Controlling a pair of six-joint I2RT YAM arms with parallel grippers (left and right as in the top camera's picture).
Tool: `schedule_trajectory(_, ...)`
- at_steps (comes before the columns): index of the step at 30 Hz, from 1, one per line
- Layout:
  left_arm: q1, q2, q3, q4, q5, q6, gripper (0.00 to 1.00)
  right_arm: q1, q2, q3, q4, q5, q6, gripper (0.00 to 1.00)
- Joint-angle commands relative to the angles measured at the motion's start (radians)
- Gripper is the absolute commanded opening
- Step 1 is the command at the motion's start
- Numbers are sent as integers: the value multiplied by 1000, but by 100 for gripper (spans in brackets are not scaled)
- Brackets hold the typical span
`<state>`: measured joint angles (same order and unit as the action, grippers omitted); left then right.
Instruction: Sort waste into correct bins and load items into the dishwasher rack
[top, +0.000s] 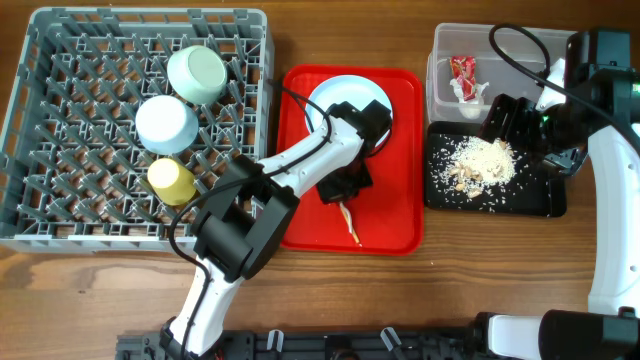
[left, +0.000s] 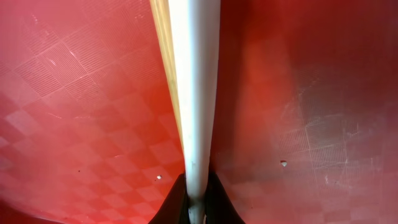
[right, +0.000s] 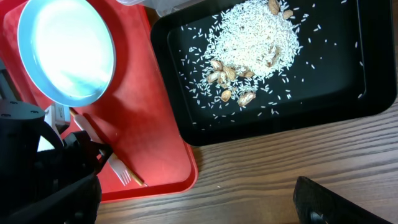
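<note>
Left fingers (left: 180, 205) are pinching the fork (left: 194, 93) by its handle, low over the red tray (left: 74, 124), probably to carry it to the rack (top: 40, 100). The stick (left: 166, 74) lies right along the fork's edge. I can't tell if it is caught in the grip too. The grip is near the neck, and the tines point away.

Both bowls (top: 197, 73) and the cup (top: 171, 180) sit mouth-sideways in the rack. The plate (top: 325, 95) is on the red tray, partly under the left arm. The wrapper (top: 463, 75) is in the tub (top: 440, 60), and the crumbs (top: 483, 162) are piled in the black tray (top: 530, 195), so the waste looks sorted.

Right fingers (right: 326, 202) hang over the black tray. Only a dark bit shows at the frame edge, but they are spread wide. The wrist view cuts off the fork's tines.
</note>
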<state>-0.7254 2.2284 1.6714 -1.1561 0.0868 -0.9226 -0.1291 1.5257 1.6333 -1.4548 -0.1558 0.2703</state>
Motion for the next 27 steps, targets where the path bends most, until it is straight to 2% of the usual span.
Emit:
schedule_trajectory(1, 25, 34, -18, -16, -29, -3, 4, -3, -15, 9, -3, 11, -10, 100)
schedule_trajectory(4, 56, -10, -18, -23, -29, 5, 4, -3, -15, 9, -2, 10, -9, 100)
schedule_trajectory(6, 76, -53, -18, -23, -35, 93, 4, -3, -15, 9, -2, 10, -9, 100)
schedule_trajectory(10, 130, -199, -18, -15, -161, 267, 4, -3, -15, 9, -2, 10, -9, 100)
schedule_trajectory(18, 323, -464, -18, 10, -164, 691, 4, -3, -15, 9, -2, 10, -8, 100)
schedule_trajectory(20, 395, -480, -18, 26, -158, 726, 4, -3, -15, 9, -3, 10, -8, 100)
schedule_trajectory(27, 495, -473, -18, 96, -140, 759, 4, -3, -15, 9, -2, 10, -6, 100)
